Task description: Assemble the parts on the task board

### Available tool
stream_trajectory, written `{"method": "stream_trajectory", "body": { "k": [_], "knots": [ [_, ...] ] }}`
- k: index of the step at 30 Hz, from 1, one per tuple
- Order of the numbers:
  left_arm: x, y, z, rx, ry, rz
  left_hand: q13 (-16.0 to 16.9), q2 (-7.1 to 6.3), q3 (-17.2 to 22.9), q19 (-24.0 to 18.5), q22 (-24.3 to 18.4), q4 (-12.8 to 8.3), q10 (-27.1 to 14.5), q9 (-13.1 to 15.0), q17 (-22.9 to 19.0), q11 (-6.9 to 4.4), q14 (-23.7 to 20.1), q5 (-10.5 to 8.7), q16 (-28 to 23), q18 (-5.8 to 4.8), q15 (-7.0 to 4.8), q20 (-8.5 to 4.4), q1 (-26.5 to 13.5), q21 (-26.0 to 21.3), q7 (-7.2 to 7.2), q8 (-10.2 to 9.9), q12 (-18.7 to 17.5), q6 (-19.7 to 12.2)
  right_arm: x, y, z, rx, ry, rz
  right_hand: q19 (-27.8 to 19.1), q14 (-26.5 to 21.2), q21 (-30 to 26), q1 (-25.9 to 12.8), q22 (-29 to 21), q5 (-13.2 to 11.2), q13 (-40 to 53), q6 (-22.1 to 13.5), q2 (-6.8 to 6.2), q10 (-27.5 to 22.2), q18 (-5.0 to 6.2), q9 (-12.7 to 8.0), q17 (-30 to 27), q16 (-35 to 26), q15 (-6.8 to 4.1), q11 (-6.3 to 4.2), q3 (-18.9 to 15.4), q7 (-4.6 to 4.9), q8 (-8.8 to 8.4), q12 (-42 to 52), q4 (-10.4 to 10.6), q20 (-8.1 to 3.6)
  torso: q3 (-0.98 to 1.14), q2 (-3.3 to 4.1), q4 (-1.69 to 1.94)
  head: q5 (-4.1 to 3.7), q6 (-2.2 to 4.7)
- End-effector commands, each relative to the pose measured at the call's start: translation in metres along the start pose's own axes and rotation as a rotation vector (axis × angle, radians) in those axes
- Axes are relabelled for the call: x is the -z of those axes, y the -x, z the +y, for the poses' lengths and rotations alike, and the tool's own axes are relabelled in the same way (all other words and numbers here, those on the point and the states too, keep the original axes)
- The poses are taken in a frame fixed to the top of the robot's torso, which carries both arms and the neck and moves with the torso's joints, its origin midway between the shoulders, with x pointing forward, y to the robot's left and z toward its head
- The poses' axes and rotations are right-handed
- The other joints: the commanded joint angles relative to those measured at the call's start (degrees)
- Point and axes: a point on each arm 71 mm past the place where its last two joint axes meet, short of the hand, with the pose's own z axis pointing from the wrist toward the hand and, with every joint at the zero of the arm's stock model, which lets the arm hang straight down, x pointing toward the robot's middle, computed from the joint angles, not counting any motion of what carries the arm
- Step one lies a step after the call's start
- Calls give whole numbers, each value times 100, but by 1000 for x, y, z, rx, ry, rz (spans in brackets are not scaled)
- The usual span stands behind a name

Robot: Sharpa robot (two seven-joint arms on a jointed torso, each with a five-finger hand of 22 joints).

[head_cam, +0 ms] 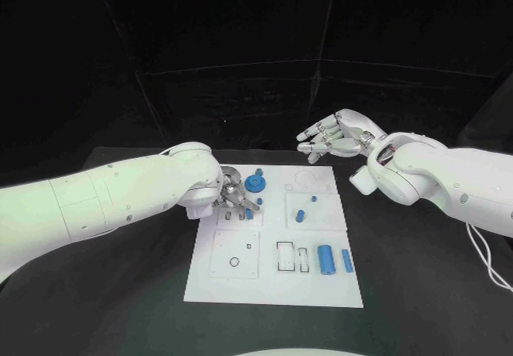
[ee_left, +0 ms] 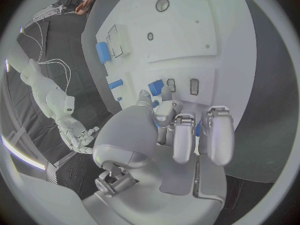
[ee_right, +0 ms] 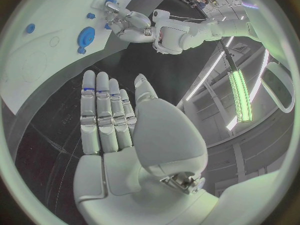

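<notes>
Left hand (head_cam: 237, 197) fingers curled over task board (head_cam: 276, 285), grasp hidden, right hand (head_cam: 333, 136) spread, empty

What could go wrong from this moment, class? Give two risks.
1. The left hand works with its fingertips down among small blue parts on the task board; a slip could knock the nearby round blue gear-like part.
2. The right hand hangs open beyond the board's far edge, steadying nothing, so the board may shift if pushed.
</notes>
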Motion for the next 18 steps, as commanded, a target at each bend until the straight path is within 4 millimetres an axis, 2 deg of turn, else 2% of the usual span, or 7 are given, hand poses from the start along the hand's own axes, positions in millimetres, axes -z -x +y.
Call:
{"method": "stream_trajectory", "body": {
  "k": [1, 7, 12, 18],
  "knots": [
    [1, 2, -1, 3, -4, -18, 4, 23, 148, 145, 385, -113, 7, 35, 1508, -37, 605, -9, 17, -31, -47, -43, 161, -28, -5, 24, 29, -72, 0, 1, 1, 11, -2, 11, 36, -22, -43, 61, -14, 37, -10, -13, 16, -57, 29, 3, -9, -26, 23, 6, -24, -2, -2, -1, -21, 21, 2, -3, 2, 11, -14],
    [1, 1, -3, 4, -14, -21, 10, -44, 354, 144, 392, -240, 4, 84, 1508, -41, 605, -8, 17, -32, -48, -46, 293, -28, -7, 27, 25, -104, 0, 1, -1, 14, -11, 18, 37, -48, -92, 79, -47, 71, -35, -28, 25, -96, 27, 3, -15, -58, 35, 19, -34, 8, 3, -6, -35, 29, 6, -2, -1, 15, -42],
    [0, 1, -2, -1, -13, -16, 17, -66, 382, 148, 405, -254, 8, 92, 1508, -41, 605, -9, 17, -34, -49, -46, 299, -21, -7, 27, 30, -104, 0, 2, 0, 17, -4, 3, 34, -67, -123, 95, -67, 84, -51, -27, 38, -122, 26, 5, -20, -78, 42, 25, -36, 12, 12, -7, -45, 36, 5, -5, 11, 13, -42],
    [0, 1, -2, -13, -10, -19, 21, -105, 397, 148, 405, -252, 11, 101, 1508, -39, 605, -10, 17, -34, -48, -46, 275, -21, -3, 27, 32, -103, -1, 3, -1, 20, 0, -11, 16, -117, -189, 104, -108, 94, -87, -39, 43, -191, 23, 5, -33, -124, 66, 47, -53, 29, 21, -10, -58, 54, 2, -2, 5, 55, -33]
  ]
}}
